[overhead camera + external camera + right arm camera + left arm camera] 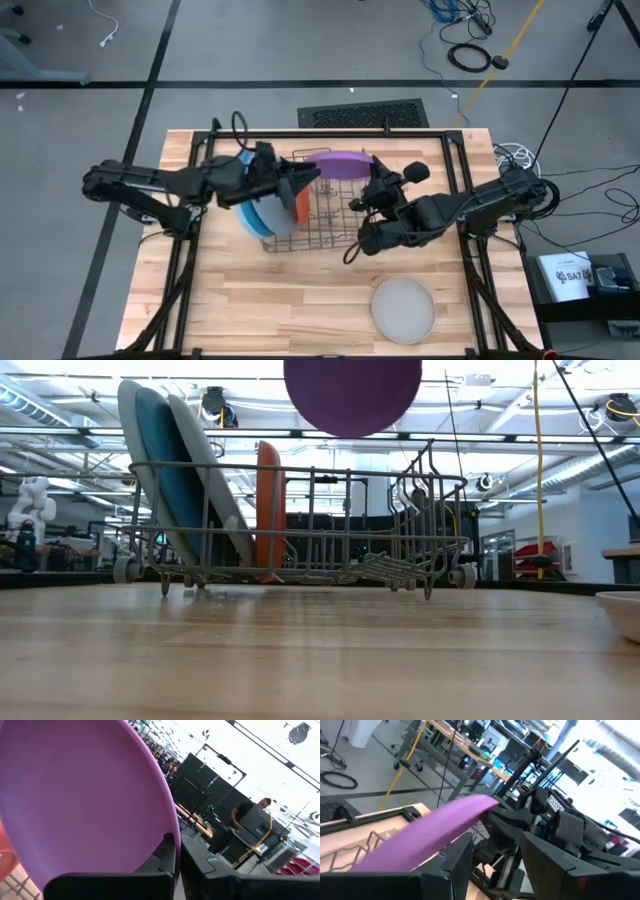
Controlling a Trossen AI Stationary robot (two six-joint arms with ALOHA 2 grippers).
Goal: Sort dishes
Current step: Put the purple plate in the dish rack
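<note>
The two dark arms are reaching in from either side over the wire dish rack (315, 215) in the middle of the table (250, 300). The right gripper (375, 180) is pinching the rim of the purple plate (343, 163), holding it on edge above the rack's far side. The left gripper (300, 180) is hovering with fingers parted near the plate's left end; contact there is hard to judge. Large blue plates (170, 470) are leaning in the rack's left end, the orange plate (270, 500) upright beside them. A pale grey plate (404, 308) is lying flat near the table's near right corner
</note>
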